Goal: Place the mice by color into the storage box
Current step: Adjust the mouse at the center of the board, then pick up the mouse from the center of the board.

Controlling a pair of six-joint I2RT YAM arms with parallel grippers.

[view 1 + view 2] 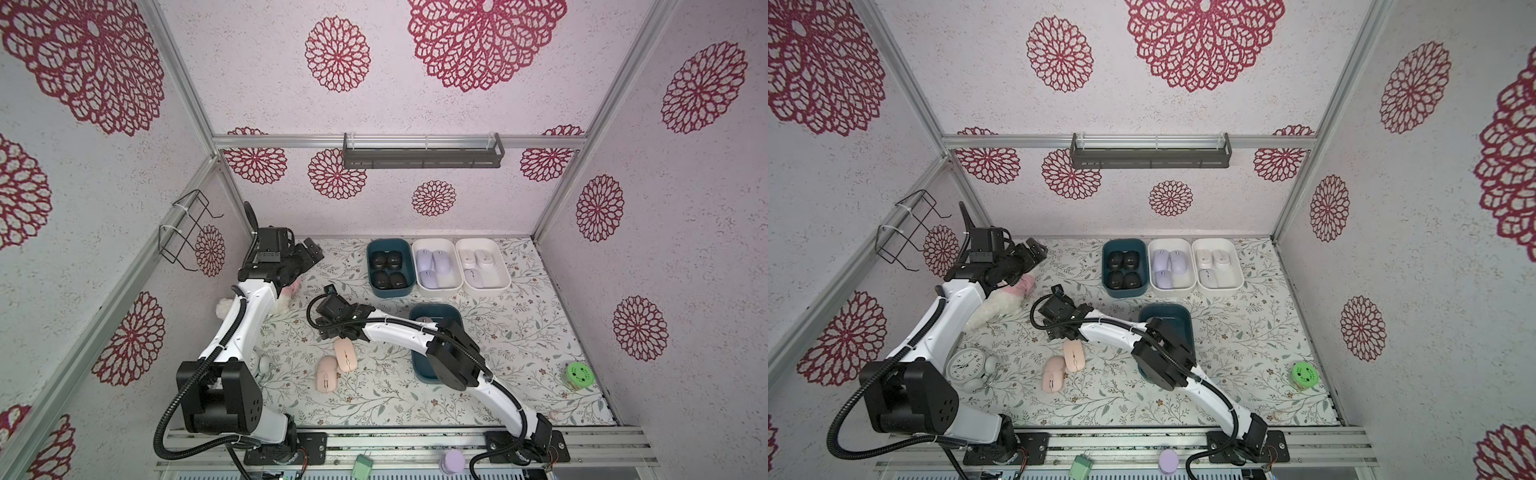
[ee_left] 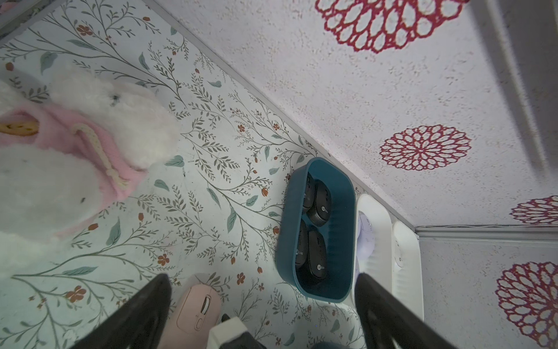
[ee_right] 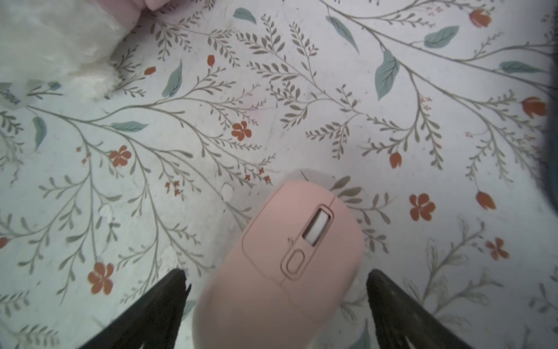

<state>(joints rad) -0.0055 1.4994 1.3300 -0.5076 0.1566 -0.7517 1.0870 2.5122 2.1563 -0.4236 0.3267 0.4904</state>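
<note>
Two peach-pink mice (image 1: 346, 353) (image 1: 327, 374) lie side by side on the floral table; both top views show them. My right gripper (image 1: 334, 334) (image 3: 275, 273) hovers over a third pink mouse, open, its fingers standing clear of the mouse on both sides. At the back stand three storage boxes: a teal one with several black mice (image 1: 388, 268), a white one with lavender mice (image 1: 436, 266) and a white one with white mice (image 1: 482, 266). My left gripper (image 1: 311, 249) (image 2: 262, 275) is open and empty at the back left.
A second teal box (image 1: 436, 311) lies partly under my right arm. A white plush toy (image 1: 1000, 305) and an alarm clock (image 1: 965, 365) sit by my left arm. A green-lidded jar (image 1: 578, 375) stands at the right edge. A wire rack (image 1: 187, 230) hangs on the left wall.
</note>
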